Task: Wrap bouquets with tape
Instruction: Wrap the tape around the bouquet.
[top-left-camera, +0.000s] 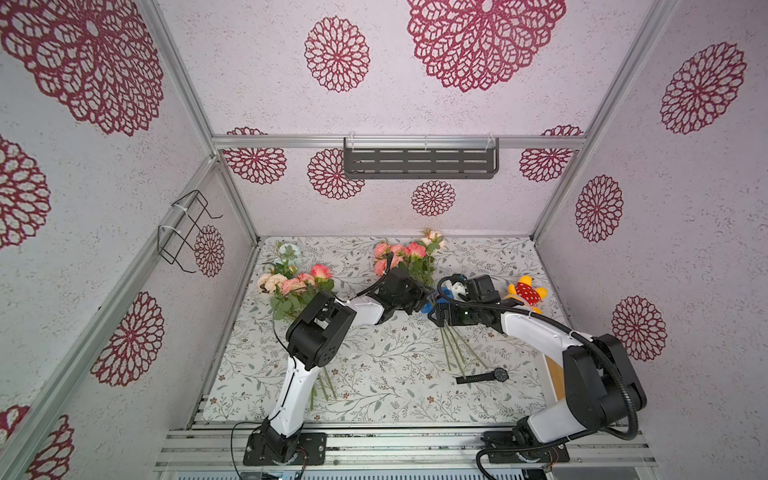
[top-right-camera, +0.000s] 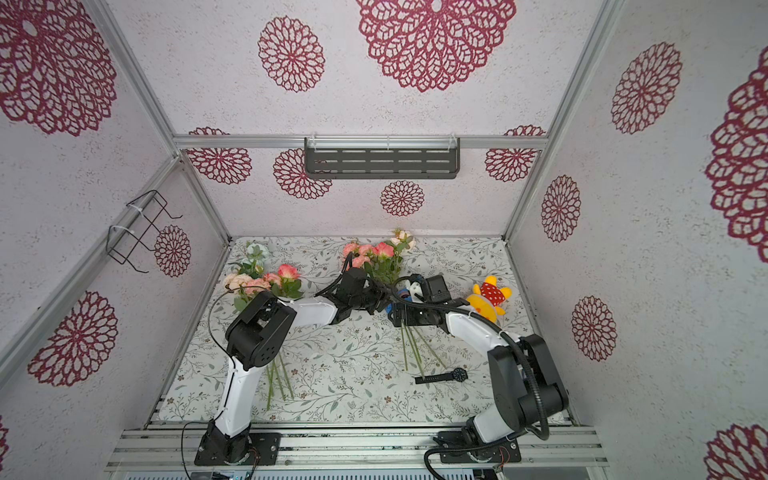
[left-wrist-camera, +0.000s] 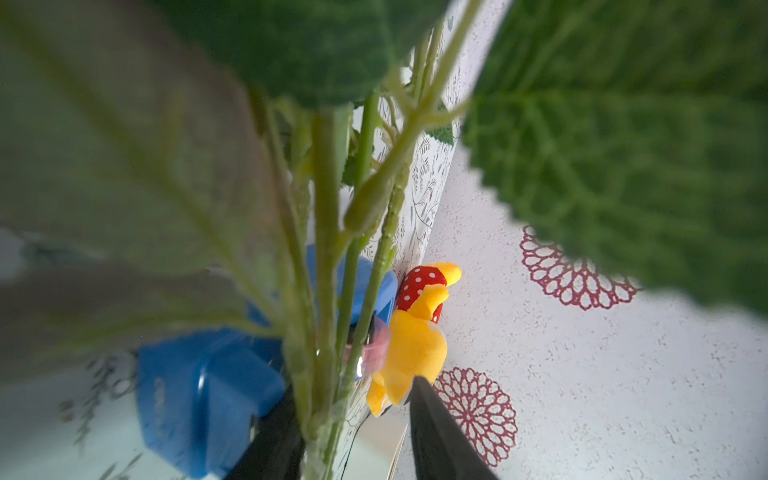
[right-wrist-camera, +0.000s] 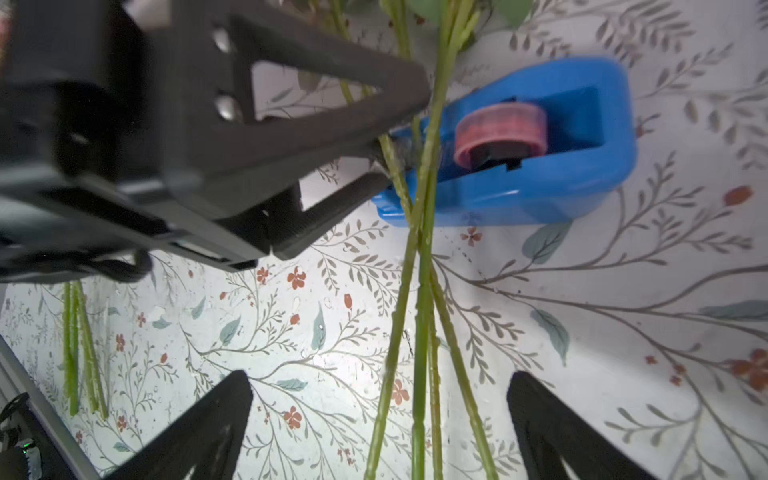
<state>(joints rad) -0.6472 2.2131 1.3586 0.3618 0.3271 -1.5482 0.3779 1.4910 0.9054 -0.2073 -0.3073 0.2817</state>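
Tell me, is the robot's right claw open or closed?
Open. The right gripper has its black fingers wide apart in the right wrist view; the bouquet stems run between them untouched.

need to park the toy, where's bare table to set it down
Free: front middle, between the left bunch's stems and the watch; back right corner, behind the toy. Crowded: mid-table, where left hand, right hand, held bunch and tape dispenser meet.

A: Where do the top views sit?
B: High up, side by side, both looking down on the whole table (top-left-camera: 395, 353).
A: The wrist views?
B: Very near. The left wrist looks along the bouquet (left-wrist-camera: 326, 249) stems at the tape dispenser (left-wrist-camera: 199, 395); the right wrist looks down on that same dispenser (right-wrist-camera: 540, 195).
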